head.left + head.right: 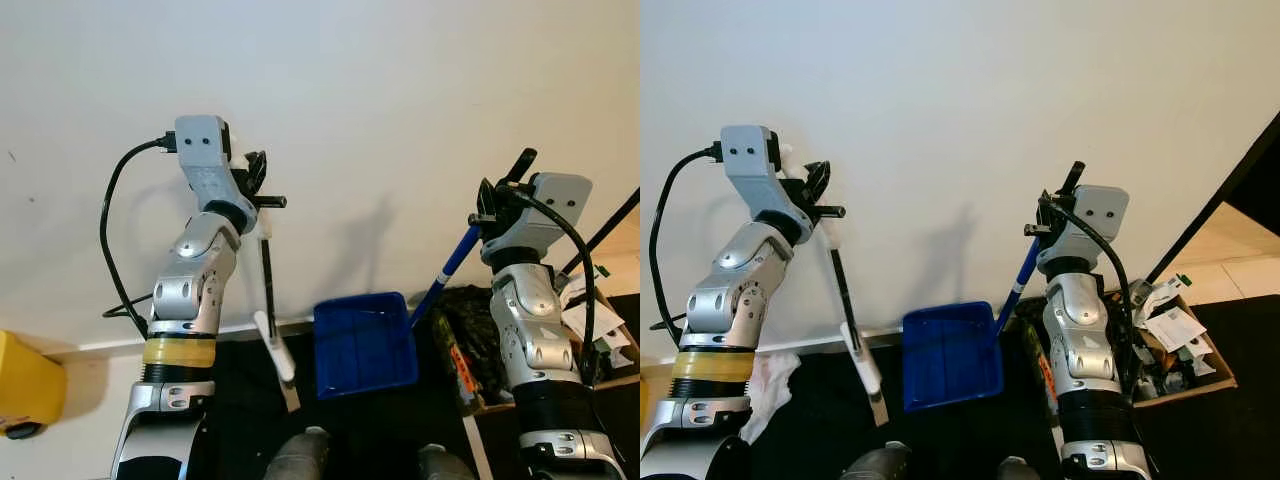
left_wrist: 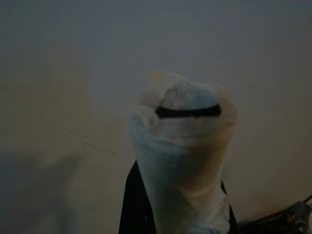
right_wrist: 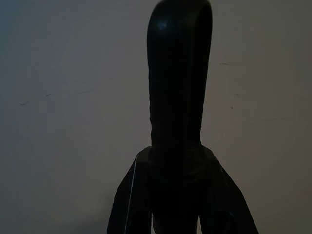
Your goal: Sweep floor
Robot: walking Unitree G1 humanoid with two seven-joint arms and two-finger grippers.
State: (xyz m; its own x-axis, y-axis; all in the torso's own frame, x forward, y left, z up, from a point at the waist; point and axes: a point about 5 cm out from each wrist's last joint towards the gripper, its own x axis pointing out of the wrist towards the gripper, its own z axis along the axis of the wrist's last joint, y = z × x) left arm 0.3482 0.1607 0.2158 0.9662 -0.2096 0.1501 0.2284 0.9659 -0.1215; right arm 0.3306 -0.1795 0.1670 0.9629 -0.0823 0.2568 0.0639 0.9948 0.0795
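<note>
My left gripper point(image 1: 256, 184) is raised in front of the white wall and is shut on the top of a broom handle point(image 1: 268, 280), a black stick that hangs down to a white section point(image 1: 276, 352). The left wrist view has the handle's white-wrapped end point(image 2: 181, 146) between the fingers. My right gripper point(image 1: 500, 196) is also raised and is shut on the black top end point(image 3: 178, 87) of a dustpan handle. Its blue shaft point(image 1: 452, 262) slopes down to the blue dustpan point(image 1: 364, 346), which hangs near the base of the wall.
A yellow object point(image 1: 24, 384) sits on the floor at far left. On the right stands a cardboard box point(image 1: 590, 322) of papers and clutter. A white cloth point(image 1: 770, 382) lies on the dark floor by the wall. The skirting point(image 1: 100, 345) runs along the wall's foot.
</note>
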